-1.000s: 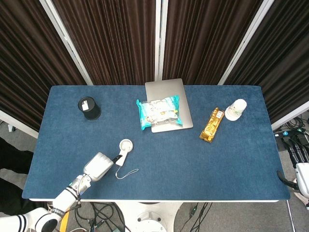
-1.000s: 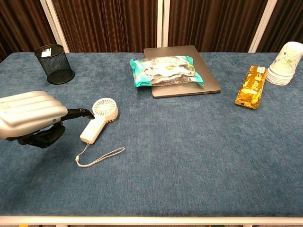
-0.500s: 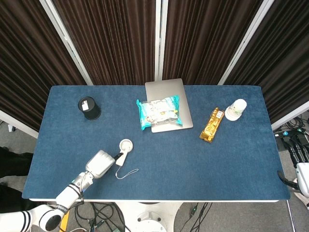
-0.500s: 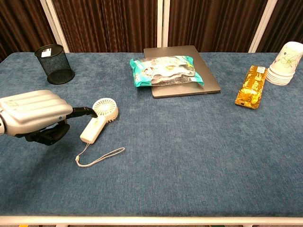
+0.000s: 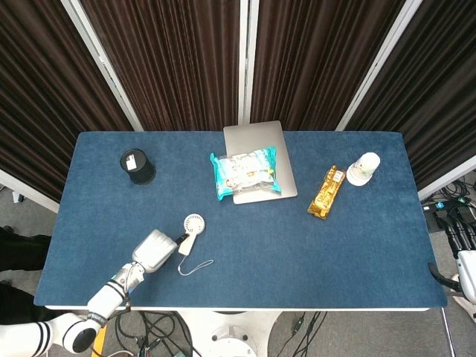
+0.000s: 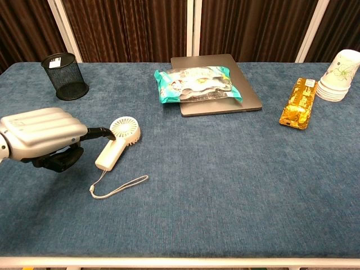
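A small white handheld fan (image 5: 191, 231) (image 6: 117, 143) lies flat on the blue table top (image 5: 297, 245), its wrist cord (image 6: 117, 187) trailing toward the front edge. My left hand (image 5: 154, 250) (image 6: 40, 133) hovers low just left of the fan, holding nothing, with its fingers stretched toward the fan and its thumb apart below them. One dark fingertip (image 6: 104, 133) reaches the rim of the fan's round head; I cannot tell whether it touches. My right hand (image 5: 466, 274) shows as a white part past the table's right front corner, with a dark finger beside it.
A black mesh pen cup (image 5: 137, 166) (image 6: 64, 76) stands at the back left. A teal snack bag (image 5: 244, 172) (image 6: 194, 83) lies on a closed grey laptop (image 5: 256, 140) (image 6: 249, 97). A gold wrapped bar (image 5: 326, 191) (image 6: 298, 103) and stacked paper cups (image 5: 363, 169) (image 6: 339, 75) sit at the back right.
My left hand has crept rightward toward the fan, bringing a fingertip up to the fan's head. The fan and everything else stayed put.
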Available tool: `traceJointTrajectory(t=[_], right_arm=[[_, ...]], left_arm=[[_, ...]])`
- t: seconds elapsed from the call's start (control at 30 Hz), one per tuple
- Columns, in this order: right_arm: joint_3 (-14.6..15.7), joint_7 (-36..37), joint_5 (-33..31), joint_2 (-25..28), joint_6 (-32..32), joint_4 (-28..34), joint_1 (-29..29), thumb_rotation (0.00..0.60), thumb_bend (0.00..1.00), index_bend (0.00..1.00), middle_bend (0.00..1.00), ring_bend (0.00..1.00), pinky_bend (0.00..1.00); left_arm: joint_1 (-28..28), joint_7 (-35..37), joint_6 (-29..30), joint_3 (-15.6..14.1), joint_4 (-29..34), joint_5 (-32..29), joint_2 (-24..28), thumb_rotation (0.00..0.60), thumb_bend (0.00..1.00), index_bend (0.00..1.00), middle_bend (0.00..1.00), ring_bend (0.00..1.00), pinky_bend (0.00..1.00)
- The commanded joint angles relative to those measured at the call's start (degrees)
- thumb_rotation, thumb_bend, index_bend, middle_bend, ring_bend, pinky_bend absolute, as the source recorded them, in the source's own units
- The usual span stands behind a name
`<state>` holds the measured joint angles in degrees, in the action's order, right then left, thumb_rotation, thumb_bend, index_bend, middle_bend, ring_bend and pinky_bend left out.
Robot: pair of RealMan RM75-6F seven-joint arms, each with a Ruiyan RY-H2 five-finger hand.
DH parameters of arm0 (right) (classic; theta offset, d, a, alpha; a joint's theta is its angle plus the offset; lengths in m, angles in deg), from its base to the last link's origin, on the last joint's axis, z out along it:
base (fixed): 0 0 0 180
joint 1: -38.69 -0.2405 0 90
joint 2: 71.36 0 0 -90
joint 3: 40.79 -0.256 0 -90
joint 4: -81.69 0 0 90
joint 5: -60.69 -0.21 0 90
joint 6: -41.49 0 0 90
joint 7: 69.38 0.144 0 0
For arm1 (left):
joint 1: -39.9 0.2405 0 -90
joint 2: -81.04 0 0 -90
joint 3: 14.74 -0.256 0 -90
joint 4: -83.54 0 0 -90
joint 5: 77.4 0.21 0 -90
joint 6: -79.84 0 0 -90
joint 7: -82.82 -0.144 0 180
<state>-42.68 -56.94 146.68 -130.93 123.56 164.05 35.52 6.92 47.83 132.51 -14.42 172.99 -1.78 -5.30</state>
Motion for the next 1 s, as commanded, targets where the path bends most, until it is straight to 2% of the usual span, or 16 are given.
traceJointTrajectory(t=[0.03, 0.3, 0.5, 0.8, 1.0], right_arm=[[0.01, 0.02, 0.02, -0.01, -0.01, -0.02, 0.00, 0.600, 0.20, 0.00, 0.00, 0.00, 0.00], [0.06, 0.12, 0.01, -0.11, -0.02, -0.25, 0.07, 0.600, 0.20, 0.00, 0.00, 0.00, 0.00], [0.06, 0.57, -0.09, -0.36, -0.15, -0.80, 0.08, 0.600, 0.20, 0.00, 0.00, 0.00, 0.00], [0.01, 1.01, 0.01, -0.44, 0.19, -1.25, 0.23, 0.600, 0.20, 0.00, 0.00, 0.00, 0.00], [0.03, 0.75, 0.09, -0.46, 0.22, -1.12, 0.23, 0.600, 0.20, 0.00, 0.00, 0.00, 0.00]], left_arm=[[-0.22, 0.00, -0.15, -0.14, -0.07, -0.54, -0.13, 0.600, 0.73, 0.13, 0.87, 0.84, 0.78], [-1.25, -0.89, -1.40, -0.68, 0.08, -2.30, -0.36, 0.600, 0.73, 0.13, 0.87, 0.84, 0.78], [-2.74, -3.61, -3.56, -0.85, 1.32, -6.43, 0.81, 0.600, 0.73, 0.13, 0.87, 0.84, 0.78], [-2.50, -3.30, -0.21, -1.10, 4.74, -6.13, 3.04, 0.600, 0.73, 0.13, 0.87, 0.84, 0.78], [-1.49, 1.01, 3.42, -0.44, 8.37, -3.10, 5.84, 0.600, 0.73, 0.13, 0.87, 0.84, 0.78]])
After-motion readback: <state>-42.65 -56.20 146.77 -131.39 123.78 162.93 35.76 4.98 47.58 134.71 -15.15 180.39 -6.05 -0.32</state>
